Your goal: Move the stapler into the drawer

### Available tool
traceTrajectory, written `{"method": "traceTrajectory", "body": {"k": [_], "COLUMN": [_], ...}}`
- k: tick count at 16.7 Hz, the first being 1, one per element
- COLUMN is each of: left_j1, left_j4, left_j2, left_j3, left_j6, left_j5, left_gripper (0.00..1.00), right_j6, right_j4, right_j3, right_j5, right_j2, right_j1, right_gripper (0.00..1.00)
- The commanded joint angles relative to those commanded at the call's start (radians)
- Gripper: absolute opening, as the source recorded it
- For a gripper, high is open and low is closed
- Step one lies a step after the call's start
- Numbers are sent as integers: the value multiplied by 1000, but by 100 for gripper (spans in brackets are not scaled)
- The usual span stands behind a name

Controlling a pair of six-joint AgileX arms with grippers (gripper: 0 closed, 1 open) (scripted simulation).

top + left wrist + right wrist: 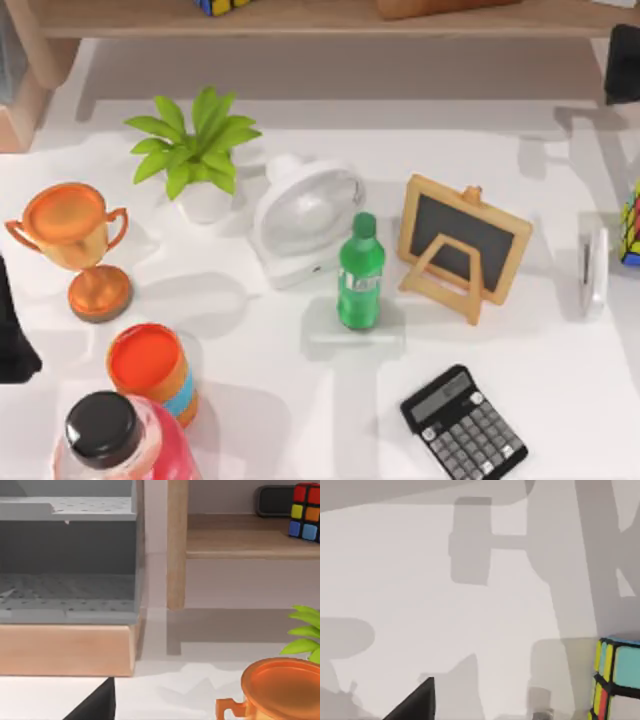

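Currently our grippers' states: cannot tell. Near edge of white table: calculator, jar. Farther right, the stapler lies beside a colour cube. Beyond: wooden shelf, grey drawer far left.

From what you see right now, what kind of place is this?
Probably a desk or study corner: a white table carries a calculator, a stapler and a small chalkboard, with a wooden shelf behind.
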Motion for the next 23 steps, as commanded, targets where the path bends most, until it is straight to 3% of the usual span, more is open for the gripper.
{"method": "traceTrajectory", "body": {"k": [4,7,18,23], "left_j1": [0,0,0,0], "left_j4": [0,0,0,0], "left_j2": [0,0,0,0], "left_j3": [0,0,0,0], "left_j6": [0,0,0,0], "left_j5": [0,0,0,0], "left_gripper": [100,100,100,100], "right_j6": [127,146,135,128], "right_j4": [-253,-330,-376,-275], "right_j3": [21,19,-32,-115], "right_j5": [67,87,88,88], "right_j2": [107,160,74,95], "right_j1": [106,129,119,112], "right_gripper": [100,100,100,100]}}
